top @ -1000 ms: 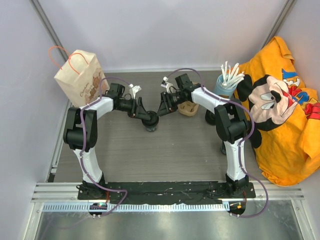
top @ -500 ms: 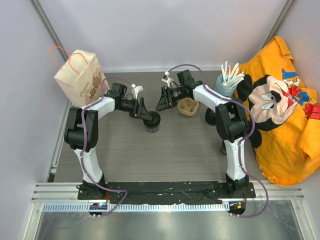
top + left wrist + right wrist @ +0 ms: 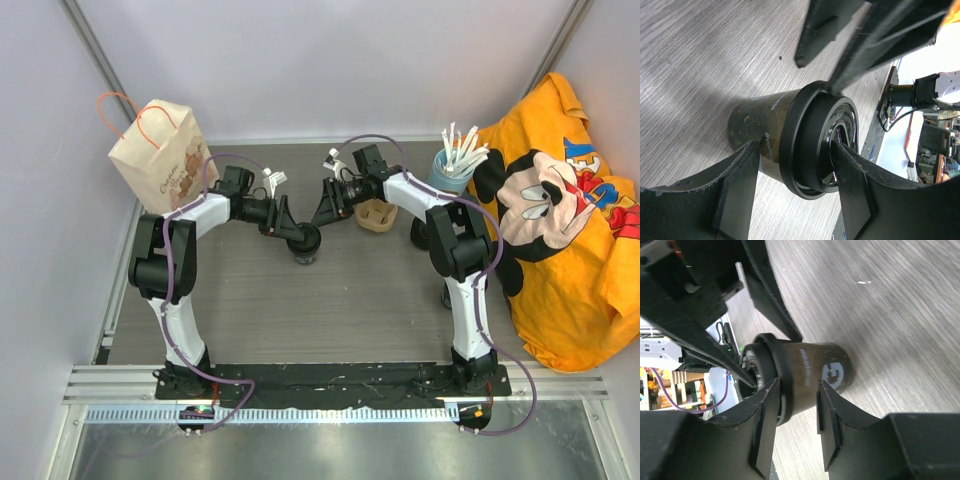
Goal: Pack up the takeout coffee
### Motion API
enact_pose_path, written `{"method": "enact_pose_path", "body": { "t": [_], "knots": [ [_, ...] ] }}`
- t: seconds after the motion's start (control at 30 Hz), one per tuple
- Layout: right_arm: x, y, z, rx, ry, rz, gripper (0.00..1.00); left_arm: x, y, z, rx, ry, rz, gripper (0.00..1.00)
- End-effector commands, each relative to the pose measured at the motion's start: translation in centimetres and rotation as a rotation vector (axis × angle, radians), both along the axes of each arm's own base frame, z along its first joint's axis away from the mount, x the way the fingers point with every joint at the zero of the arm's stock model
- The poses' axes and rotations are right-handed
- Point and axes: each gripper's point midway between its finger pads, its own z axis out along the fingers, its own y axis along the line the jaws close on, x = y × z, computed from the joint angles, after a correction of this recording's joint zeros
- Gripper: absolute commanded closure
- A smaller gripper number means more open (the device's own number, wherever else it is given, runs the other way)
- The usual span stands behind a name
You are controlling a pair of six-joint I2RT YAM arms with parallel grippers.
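The takeout coffee (image 3: 305, 246) is a dark cup with a black lid, standing on the grey table left of centre. In the left wrist view the coffee (image 3: 805, 135) lies between my left gripper (image 3: 797, 150) fingers. One fingertip rests by its body, the other over the lid top, with the jaws wide apart. From above, the left gripper (image 3: 297, 234) is right against the cup. My right gripper (image 3: 320, 218) hovers just behind the cup, open. In its own view the right gripper (image 3: 796, 385) frames the coffee (image 3: 810, 372) without closing on it.
A brown cardboard carrier (image 3: 378, 214) sits right of the right gripper. A paper bag (image 3: 158, 152) stands at the back left. At the back right is a blue cup of stirrers (image 3: 450, 168). A yellow cloth (image 3: 565, 230) lies on the right, and another black cup (image 3: 420, 236) stands by the right arm.
The right gripper has drawn back slightly toward the rear, uncovering more of the carrier. The left gripper and the coffee have barely shifted.
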Motion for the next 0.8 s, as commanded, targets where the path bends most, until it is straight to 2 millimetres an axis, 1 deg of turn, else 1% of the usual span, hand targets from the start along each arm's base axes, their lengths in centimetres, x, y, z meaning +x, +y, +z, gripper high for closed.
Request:
{"method": "enact_pose_path", "body": {
  "t": [0.0, 0.17, 0.3, 0.4, 0.43, 0.5, 0.57, 0.67, 0.77],
  "knots": [
    [-1.1, 1.0, -0.1, 0.031, 0.01, 0.049, 0.58, -0.2, 1.9, -5.6, 0.204, 0.031, 0.038, 0.57],
    [-1.7, 1.3, 0.2, 0.037, 0.01, 0.066, 0.58, -0.2, 1.9, -5.7, 0.204, 0.032, 0.038, 0.58],
    [-1.6, 1.4, 0.3, 0.034, 0.001, 0.063, 0.58, -0.2, 1.9, -5.6, 0.204, 0.029, 0.038, 0.58],
    [-1.6, 1.4, -0.5, 0.006, -0.007, 0.057, 0.59, -0.2, 1.9, -5.6, 0.207, 0.031, 0.04, 0.58],
    [-1.7, 1.4, -0.8, -0.003, -0.004, 0.058, 0.6, -0.2, 1.9, -5.7, 0.211, 0.03, 0.041, 0.59],
    [-1.9, 1.3, -1.9, -0.032, 0.005, 0.058, 0.62, -0.1, 2.0, -5.8, 0.217, 0.032, 0.043, 0.59],
    [-2.0, 1.3, -2.6, -0.052, 0.006, 0.055, 0.64, -0.2, 2.1, -6.0, 0.233, 0.034, 0.043, 0.6],
    [-2.2, 0.9, -3.8, -0.107, -0.003, 0.051, 0.66, -0.2, 2.1, -6.0, 0.243, 0.034, 0.042, 0.62],
    [-2.5, 0.6, -4.4, -0.146, -0.013, 0.059, 0.66, -0.2, 2.1, -6.2, 0.254, 0.032, 0.04, 0.63]
  ]
}}
